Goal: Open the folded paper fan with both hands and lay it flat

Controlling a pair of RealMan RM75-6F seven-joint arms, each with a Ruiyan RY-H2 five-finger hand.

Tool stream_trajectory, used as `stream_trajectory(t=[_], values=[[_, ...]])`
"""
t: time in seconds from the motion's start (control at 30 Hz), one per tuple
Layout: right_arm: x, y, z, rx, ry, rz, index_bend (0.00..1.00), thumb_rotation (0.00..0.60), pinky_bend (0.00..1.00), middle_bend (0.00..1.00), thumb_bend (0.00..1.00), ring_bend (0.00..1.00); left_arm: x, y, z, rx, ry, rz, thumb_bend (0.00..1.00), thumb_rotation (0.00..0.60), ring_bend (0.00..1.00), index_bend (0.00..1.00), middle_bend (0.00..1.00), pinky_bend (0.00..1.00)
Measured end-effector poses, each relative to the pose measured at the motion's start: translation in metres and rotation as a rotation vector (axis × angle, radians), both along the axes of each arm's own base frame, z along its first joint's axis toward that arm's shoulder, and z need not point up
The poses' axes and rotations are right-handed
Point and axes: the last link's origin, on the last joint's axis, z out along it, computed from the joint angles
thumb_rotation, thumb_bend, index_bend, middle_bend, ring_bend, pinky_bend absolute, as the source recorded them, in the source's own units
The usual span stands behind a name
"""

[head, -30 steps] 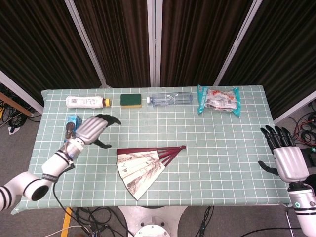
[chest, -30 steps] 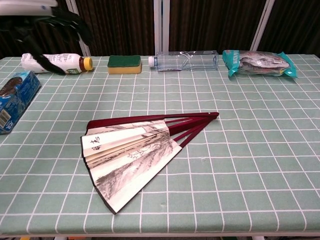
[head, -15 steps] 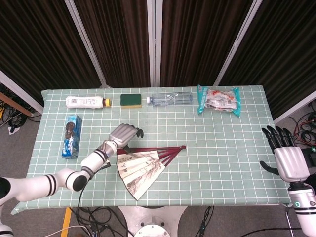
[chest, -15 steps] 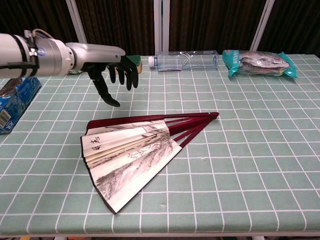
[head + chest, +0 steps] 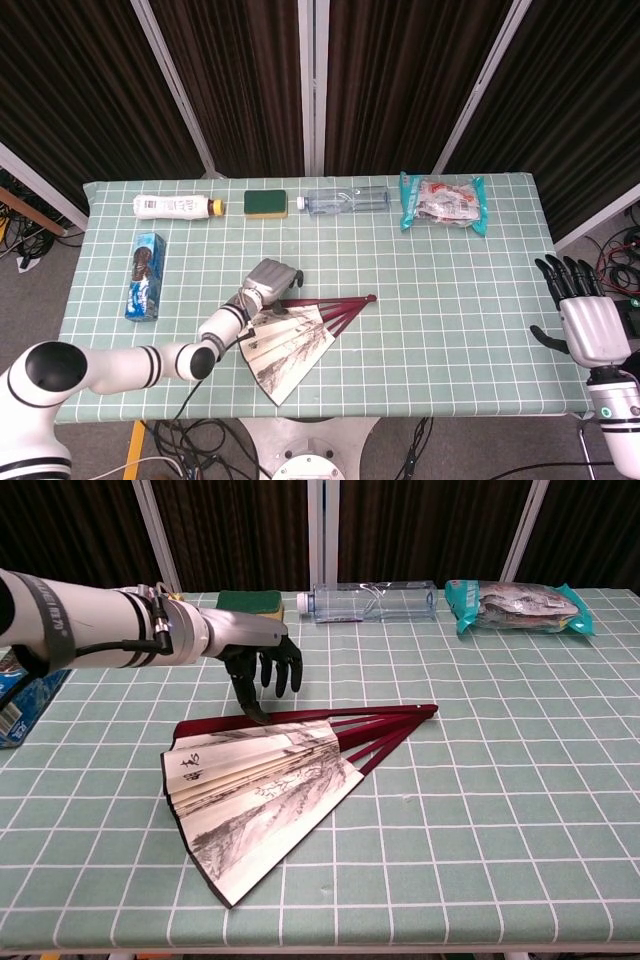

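While paper fan (image 5: pixel 292 345) lies part-spread near counter (image 5: pixel 440 330) front edge, head view puts left robot hand (image 5: pixel 272 280) at its upper guard stick, fingers curled down, gripping nothing. Guard's long axis runs left-right, pivot at right. Right robot hand (image 5: pixel 585 318) sits off counter's right end, fingers spread, empty, well apart.

Chest view: left robot hand (image 5: pixel 262 660) thumb tip touching or just above guard; contact uncertain. Right robot hand absent here.

One paper fan (image 5: pixel 262 784) lies on one checked table (image 5: pixel 460 300). Along the far edge there are two bottles, a white one (image 5: pixel 178 206) and a clear one (image 5: pixel 345 200), one sponge (image 5: pixel 265 203) and one snack bag (image 5: pixel 443 202). One blue box (image 5: pixel 145 276) sits at the side. Two robot hands show: the left hand (image 5: pixel 262 661) and the right hand (image 5: pixel 584 318).
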Motion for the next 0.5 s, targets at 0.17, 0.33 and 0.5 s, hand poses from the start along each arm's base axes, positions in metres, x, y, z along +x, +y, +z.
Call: stream_trajectory(t=[0.17,0.33,0.5], values=[[-0.004,0.0,0.001,-0.005,0.0,-0.012,0.0,0.599,0.0,0.05,0.07,0.0,0.002,0.0,-0.008,-0.02,0.021,0.017,0.24,0.6,0.38,0.35,0.41,0.34],[-0.006,0.0,0.001,-0.007,-0.001,-0.02,0.0,0.599,0.0,0.05,0.07,0.0,0.003,-0.001,-0.014,-0.033,0.029,0.026,0.25,0.6,0.38,0.35,0.42,0.34],[-0.007,0.0,0.0,-0.006,-0.003,-0.025,0.0,0.599,0.0,0.05,0.07,0.0,0.007,-0.004,-0.016,-0.043,0.028,0.012,0.26,0.6,0.41,0.36,0.44,0.35]])
